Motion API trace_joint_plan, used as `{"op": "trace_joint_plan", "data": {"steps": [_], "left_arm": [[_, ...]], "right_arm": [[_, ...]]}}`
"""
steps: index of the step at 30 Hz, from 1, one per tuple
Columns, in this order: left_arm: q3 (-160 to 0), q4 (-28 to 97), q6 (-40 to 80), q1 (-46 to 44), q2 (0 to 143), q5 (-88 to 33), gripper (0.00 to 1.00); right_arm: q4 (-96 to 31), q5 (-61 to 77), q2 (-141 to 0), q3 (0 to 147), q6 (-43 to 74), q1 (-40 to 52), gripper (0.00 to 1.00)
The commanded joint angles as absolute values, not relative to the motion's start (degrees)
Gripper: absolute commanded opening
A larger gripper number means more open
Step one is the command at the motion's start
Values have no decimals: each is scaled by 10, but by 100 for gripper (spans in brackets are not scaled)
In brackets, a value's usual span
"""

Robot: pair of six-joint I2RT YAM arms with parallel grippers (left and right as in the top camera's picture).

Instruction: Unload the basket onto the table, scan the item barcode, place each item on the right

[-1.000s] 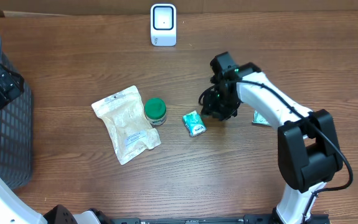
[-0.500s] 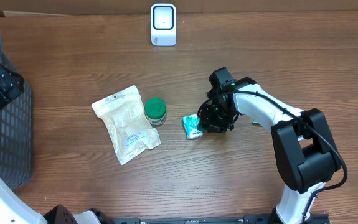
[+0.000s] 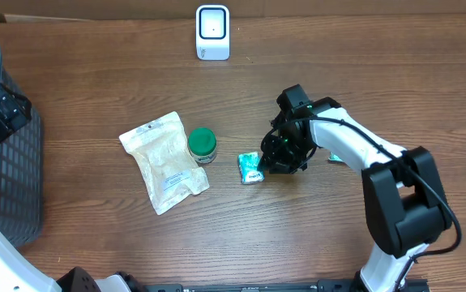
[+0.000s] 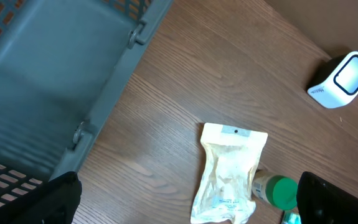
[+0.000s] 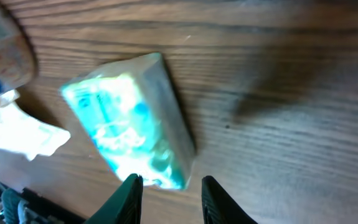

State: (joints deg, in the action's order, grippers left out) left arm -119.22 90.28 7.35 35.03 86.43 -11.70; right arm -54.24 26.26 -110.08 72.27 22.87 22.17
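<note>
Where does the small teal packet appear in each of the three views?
Overhead: teal packet at table centre, right of the green-lidded jar.
Left wrist: teal packet only a sliver at the bottom edge, probably.
Right wrist: teal packet large, centre-left, just above the fingers.
Shared landmark: white pouch.

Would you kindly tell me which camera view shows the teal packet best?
The right wrist view: the teal packet looms large there, though blurred. Overhead shows it small but whole; the left wrist view catches at most a sliver at its bottom edge.
</note>
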Motion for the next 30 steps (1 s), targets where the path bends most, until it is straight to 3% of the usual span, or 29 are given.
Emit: {"op": "trace_joint_plan", "data": {"steps": [1, 9, 19, 24, 28, 30], "left_arm": [[-1197, 901, 79, 352, 866, -116, 100], [-1197, 901, 79, 352, 866, -116, 100], [-1197, 902, 79, 352, 866, -116, 100], [-1197, 902, 79, 352, 866, -116, 100], [-1197, 901, 79, 352, 866, -116, 99], [-1197, 902, 79, 352, 866, -116, 100]], "right_arm": [[-543, 271, -1081, 735, 227, 227, 29], [-517, 266, -1086, 712, 239, 240, 33], [-443, 258, -1088, 630, 286, 243, 25], [-441, 258, -1088, 625, 288, 243, 19], [-440, 259, -1087, 628, 292, 242, 6], [-443, 274, -1086, 635, 286, 239, 4]]}}
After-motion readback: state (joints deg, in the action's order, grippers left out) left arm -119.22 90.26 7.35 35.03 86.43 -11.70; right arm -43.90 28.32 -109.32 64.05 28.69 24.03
